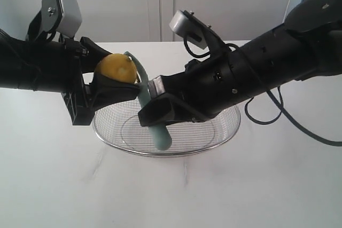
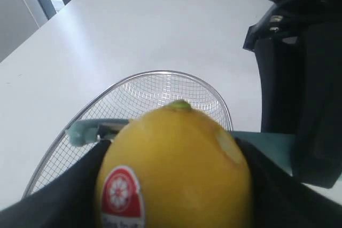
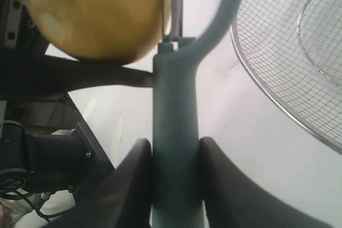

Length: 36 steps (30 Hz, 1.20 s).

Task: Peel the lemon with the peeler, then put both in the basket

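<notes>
My left gripper (image 1: pixel 109 78) is shut on the yellow lemon (image 1: pixel 116 68), held in the air above the left rim of the wire basket (image 1: pixel 224 132). In the left wrist view the lemon (image 2: pixel 176 169) fills the space between the black fingers, its red-and-white sticker (image 2: pixel 122 191) facing the camera. My right gripper (image 1: pixel 155 100) is shut on the pale teal handle of the peeler (image 1: pixel 159 134), which stands nearly upright. Its loop head (image 1: pixel 133 61) lies against the lemon's right side. In the right wrist view the handle (image 3: pixel 175 132) sits clamped between both fingers, head beside the lemon (image 3: pixel 93 14).
The basket (image 2: pixel 155 73) stands on a white table (image 1: pixel 171 196) under both grippers. The two black arms meet over it from left and right. A pale wall stands behind the table.
</notes>
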{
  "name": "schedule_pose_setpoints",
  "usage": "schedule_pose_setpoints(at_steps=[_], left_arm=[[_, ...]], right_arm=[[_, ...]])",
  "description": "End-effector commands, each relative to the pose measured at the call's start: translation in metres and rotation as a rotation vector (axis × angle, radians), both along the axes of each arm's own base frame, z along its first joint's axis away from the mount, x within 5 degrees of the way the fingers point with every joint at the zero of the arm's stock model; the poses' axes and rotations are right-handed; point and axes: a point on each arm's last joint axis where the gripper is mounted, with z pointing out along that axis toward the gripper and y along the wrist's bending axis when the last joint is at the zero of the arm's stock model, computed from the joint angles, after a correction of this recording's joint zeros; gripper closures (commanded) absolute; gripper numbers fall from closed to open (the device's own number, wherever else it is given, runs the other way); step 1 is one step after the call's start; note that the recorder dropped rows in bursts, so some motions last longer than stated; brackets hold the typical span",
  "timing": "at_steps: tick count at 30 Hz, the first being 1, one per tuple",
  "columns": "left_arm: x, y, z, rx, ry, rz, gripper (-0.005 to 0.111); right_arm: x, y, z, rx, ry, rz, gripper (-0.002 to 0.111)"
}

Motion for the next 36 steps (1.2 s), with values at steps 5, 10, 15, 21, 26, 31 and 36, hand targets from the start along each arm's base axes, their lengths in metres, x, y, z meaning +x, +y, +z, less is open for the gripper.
schedule_pose_setpoints(at_steps=[5, 10, 15, 21, 26, 31, 36], left_arm=[[-0.003, 0.0, 0.004, -0.029, 0.006, -0.005, 0.107], [-0.003, 0.0, 0.004, -0.029, 0.006, -0.005, 0.107], [-0.003, 0.0, 0.004, -0.029, 0.006, -0.005, 0.107], [-0.003, 0.0, 0.004, -0.029, 0.006, -0.005, 0.107], [-0.003, 0.0, 0.004, -0.029, 0.006, -0.005, 0.107], [-0.003, 0.0, 0.004, -0.029, 0.006, -0.005, 0.107], [-0.003, -0.001, 0.004, -0.029, 0.006, -0.008, 0.107]], right_arm=[[0.006, -0.008, 0.007, 0.009, -0.028, -0.033, 0.108], [0.002, -0.01, 0.014, 0.02, -0.048, -0.031, 0.108], [-0.005, -0.014, 0.029, 0.043, -0.093, -0.033, 0.108], [-0.019, -0.023, 0.052, 0.05, -0.203, -0.03, 0.108], [-0.028, -0.036, 0.069, 0.005, -0.332, -0.091, 0.108], [-0.032, -0.05, 0.078, -0.077, -0.414, -0.164, 0.108], [-0.026, -0.059, 0.075, -0.146, -0.418, -0.237, 0.108]])
